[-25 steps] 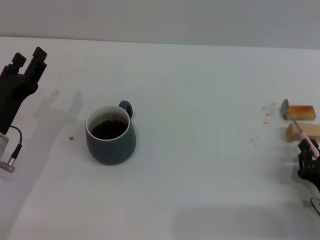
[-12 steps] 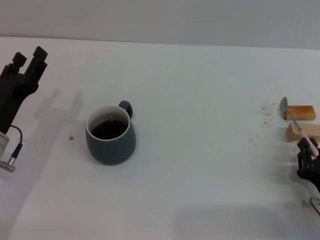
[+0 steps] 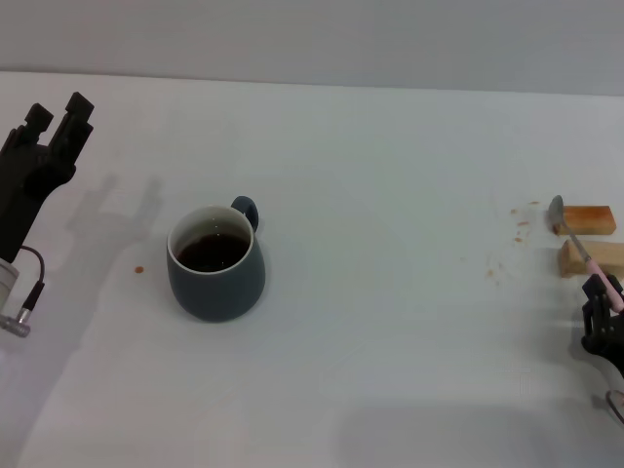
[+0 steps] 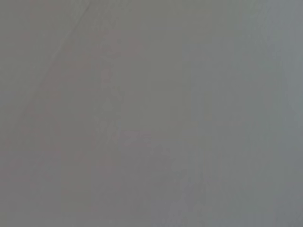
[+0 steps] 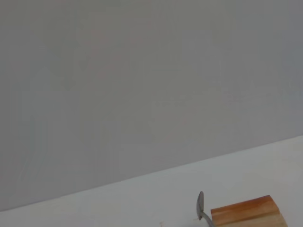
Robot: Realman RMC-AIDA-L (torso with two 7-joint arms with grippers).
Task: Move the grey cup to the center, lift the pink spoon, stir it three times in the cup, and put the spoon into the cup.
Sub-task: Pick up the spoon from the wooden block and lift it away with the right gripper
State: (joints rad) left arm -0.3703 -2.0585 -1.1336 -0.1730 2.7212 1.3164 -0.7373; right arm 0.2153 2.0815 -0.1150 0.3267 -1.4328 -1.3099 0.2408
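Fingers of the left gripper (image 3: 56,119) stand spread apart, raised above the counter's (image 3: 390,175) left edge, holding nothing. At the right edge, the right gripper (image 3: 602,310) is clamped on the handle of the pink spoon (image 3: 577,239), whose bowl is beside the farther of two wooden blocks (image 3: 590,219). Left of centre stands the grey cup (image 3: 215,261), upright, dark liquid inside.

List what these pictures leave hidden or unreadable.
- Right gripper: head view's edge cuts it; its grip on the pink spoon is unreadable.
- Spoon handle: right wrist view shows only the bowl beside a wooden block.
- Left wrist view: plain grey, nothing readable.
- Grey cup: liquid depth hidden.
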